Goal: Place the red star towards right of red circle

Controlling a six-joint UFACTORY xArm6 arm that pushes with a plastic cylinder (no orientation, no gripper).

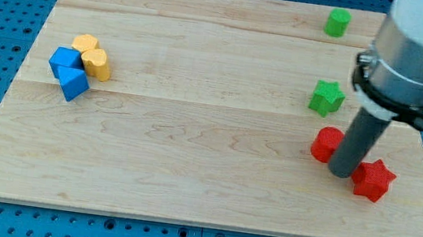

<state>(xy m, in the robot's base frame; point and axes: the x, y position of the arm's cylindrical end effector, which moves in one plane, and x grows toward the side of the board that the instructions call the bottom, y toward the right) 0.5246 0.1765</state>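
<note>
You had no pincer on this rig, so nothing was open, closed or gripping; only the rod, and my tip (340,173) sat low at the frame's right, wedged between the two red blocks. The red circle (326,143) lay touching the rod on its left, partly hidden behind it. The red star (373,179) lay just right of the tip and a bit lower, w/ one point about touching the rod.

So the star was already on the circle's right side, near it but slightly toward the bottom of the frame. I'd judge the task nearly done, poss. finished; the tip being between them fits a sideways push that parted the pair.

Risk, as I read it: any sweep leftward would drag the circle along, and the star sat not far from the board (188,173) edge at lower right.

Other stuff was well clear: green star (326,98) above the circle, green block (338,22) at upper right (shape unclear), and at upper left a tight cluster of two yellow blocks (91,56) touching two blue blocks (68,73).
</note>
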